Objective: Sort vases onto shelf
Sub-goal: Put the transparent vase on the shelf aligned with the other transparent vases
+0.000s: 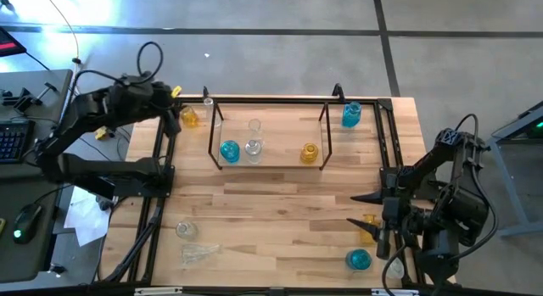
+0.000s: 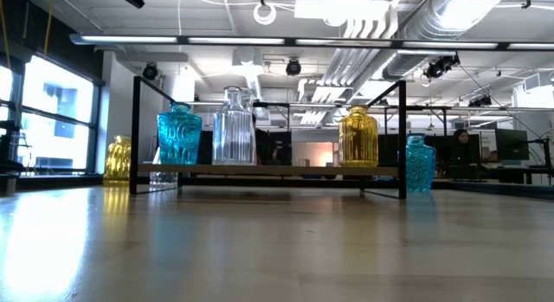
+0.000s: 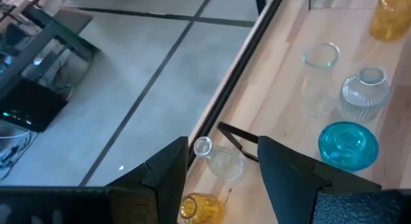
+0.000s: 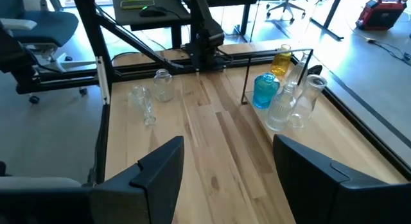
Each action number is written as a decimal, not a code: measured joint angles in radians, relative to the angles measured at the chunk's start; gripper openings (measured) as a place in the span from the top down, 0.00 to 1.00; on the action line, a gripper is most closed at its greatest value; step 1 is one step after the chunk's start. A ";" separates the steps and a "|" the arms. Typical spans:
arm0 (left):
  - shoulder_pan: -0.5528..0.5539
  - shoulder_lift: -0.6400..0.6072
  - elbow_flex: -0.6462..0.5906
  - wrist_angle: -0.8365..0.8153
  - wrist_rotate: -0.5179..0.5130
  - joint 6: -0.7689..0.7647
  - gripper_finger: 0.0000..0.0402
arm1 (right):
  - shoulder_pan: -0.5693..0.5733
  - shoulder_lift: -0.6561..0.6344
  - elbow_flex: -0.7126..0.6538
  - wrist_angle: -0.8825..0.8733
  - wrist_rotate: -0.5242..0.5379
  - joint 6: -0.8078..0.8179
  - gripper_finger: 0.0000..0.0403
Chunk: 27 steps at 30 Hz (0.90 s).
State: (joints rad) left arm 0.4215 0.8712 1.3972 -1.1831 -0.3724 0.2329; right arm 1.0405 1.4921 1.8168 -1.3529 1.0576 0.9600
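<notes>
Four vases stand inside the shelf (image 1: 270,101) so far: a blue one (image 1: 229,150) at its left end, a ribbed clear one (image 1: 253,149) just beside it, a plain clear one (image 1: 254,126) behind those, and a yellow one (image 1: 309,153) toward the right end. I'd call that about a third done. Left on the table (image 1: 280,220) are a yellow vase (image 1: 189,117) and a thin clear bottle (image 1: 208,103) just outside the shelf's left end, a blue vase (image 1: 351,114) outside its right end, two clear pieces (image 1: 192,242) near the front left corner, one of them lying on its side, and a yellow vase (image 1: 367,228) and a blue vase (image 1: 359,259) near the front right. All the vases look empty. The left tool (image 3: 221,179) hangs above the yellow vase and clear bottle at the back left, fingers spread and holding nothing. The right tool (image 4: 225,166) waits over the front right of the table, fingers likewise spread and empty.
</notes>
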 joint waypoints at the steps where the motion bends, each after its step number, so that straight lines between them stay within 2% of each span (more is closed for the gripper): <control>1: 0.000 -0.011 0.000 -0.002 -0.003 -0.005 0.55 | 0.000 0.000 0.000 0.000 0.000 0.000 0.45; 6: 0.000 -0.102 0.000 -0.008 -0.026 -0.071 0.55 | -0.009 0.001 0.000 -0.065 0.042 0.009 0.45; 10: 0.000 -0.192 -0.014 -0.010 -0.030 -0.141 0.55 | -0.061 0.002 0.000 -0.214 0.035 0.098 0.45; 12: 0.000 -0.233 -0.033 -0.012 -0.026 -0.171 0.55 | -0.101 -0.006 -0.014 -0.209 0.029 0.097 0.45; 27: 0.000 -0.486 -0.239 -0.036 -0.023 -0.328 0.55 | -0.493 -0.036 -0.032 -0.218 -0.315 -0.013 0.45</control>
State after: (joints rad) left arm 0.4213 0.3847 1.1584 -1.2195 -0.3954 -0.0948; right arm 0.5477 1.4559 1.7847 -1.5710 0.7431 0.9474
